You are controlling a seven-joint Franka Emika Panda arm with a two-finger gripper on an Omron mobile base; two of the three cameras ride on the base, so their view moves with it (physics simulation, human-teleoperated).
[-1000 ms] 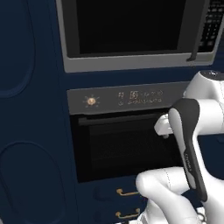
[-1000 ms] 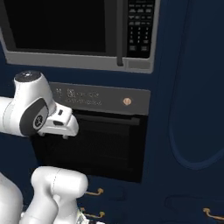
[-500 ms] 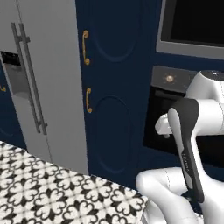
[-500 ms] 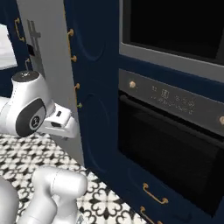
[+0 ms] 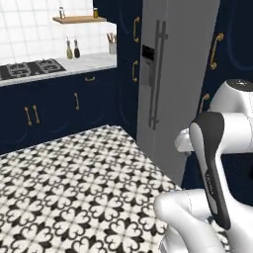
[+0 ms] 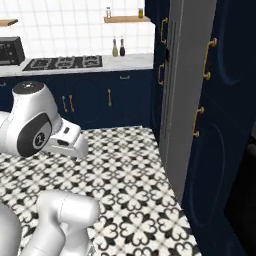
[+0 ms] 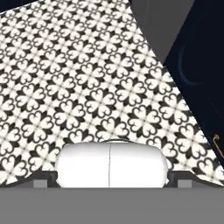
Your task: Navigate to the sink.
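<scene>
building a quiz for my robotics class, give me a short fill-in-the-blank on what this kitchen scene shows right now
1. The tall grey fridge stands between navy cabinets whose handles are ____ coloured.
2. The floor is tiled in a black and ____ flower pattern.
3. The gas stovetop sits on a counter against a wall of white ____.
4. Two bottles stand on the counter beneath a wooden ____.

Missing words: gold; white; tiles; shelf

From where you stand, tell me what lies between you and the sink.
I cannot say: no sink is in view from here. Ahead lies open patterned floor, running to the navy cabinets under the gas stovetop. The grey refrigerator stands close on the right. Nothing rests on the floor.
</scene>
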